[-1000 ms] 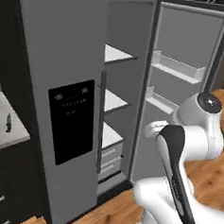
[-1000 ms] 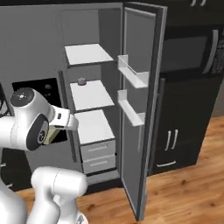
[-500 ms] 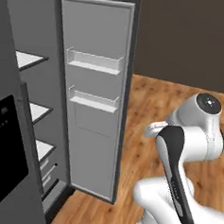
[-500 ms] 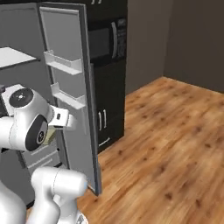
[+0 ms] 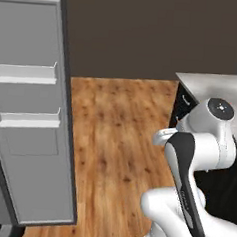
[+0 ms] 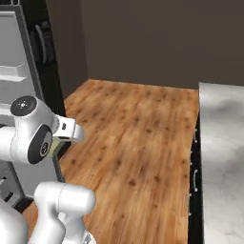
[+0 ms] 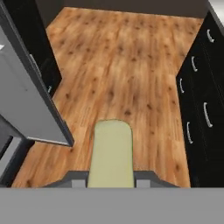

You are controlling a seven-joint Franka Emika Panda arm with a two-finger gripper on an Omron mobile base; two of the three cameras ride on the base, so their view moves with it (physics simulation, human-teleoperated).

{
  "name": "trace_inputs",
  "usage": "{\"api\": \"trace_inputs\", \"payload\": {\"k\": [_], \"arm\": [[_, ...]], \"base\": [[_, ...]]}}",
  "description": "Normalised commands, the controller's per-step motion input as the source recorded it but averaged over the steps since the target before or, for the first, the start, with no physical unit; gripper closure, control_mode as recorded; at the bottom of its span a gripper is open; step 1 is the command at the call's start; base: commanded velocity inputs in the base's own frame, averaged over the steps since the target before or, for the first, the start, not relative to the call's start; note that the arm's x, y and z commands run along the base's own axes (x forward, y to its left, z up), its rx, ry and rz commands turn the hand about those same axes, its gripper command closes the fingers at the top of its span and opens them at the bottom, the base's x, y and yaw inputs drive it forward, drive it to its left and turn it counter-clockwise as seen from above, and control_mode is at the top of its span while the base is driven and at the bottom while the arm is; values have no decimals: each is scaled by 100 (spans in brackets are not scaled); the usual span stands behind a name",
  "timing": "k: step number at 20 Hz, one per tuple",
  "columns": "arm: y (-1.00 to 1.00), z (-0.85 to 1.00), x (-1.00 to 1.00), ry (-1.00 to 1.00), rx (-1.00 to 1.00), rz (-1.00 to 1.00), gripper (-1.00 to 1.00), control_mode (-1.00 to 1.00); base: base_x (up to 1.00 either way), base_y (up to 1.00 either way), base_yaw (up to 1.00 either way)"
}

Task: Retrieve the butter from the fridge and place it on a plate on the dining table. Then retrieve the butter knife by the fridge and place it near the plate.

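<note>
The butter [image 7: 111, 153] was held clamped in the gripper [image 7: 109, 178], carried away from the fridge [image 5: 32, 119]. The view was swung off its shelves toward what's probably the dining table [image 6: 221, 157], so the plate leg was likely underway.

The butter [image 7: 111, 153] is a plain pale yellow with no markings, and the floor [image 7: 127, 70] under it is warm orange-brown wood with darker knots and plank lines. The fridge [image 5: 31, 109] door is flat grey inside with lighter grey-white shelves and a darker grey edge. The surface [image 6: 221, 157] has a white-grey marbled top over a black base with pale handles, the wall [image 6: 152, 43] is dull dark brown, and the arm [image 5: 198, 146] is white with black joints.
</note>
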Motion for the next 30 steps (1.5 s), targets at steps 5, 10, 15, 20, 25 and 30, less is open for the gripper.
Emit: {"api": "trace_inputs", "payload": {"k": [5,10,15,20,25,30], "arm": [[0,0,0,0,0,0,100,100],[0,0,0,0,0,0,100,100],[0,0,0,0,0,0,100,100],[0,0,0,0,0,0,100,100],[0,0,0,0,0,0,100,100],[0,0,0,0,0,0,100,100]], "base": [[-63,-8,-71],[-69,-22,-66],[-16,3,-35],[68,13,16],[67,-12,41],[52,-48,44]]}}
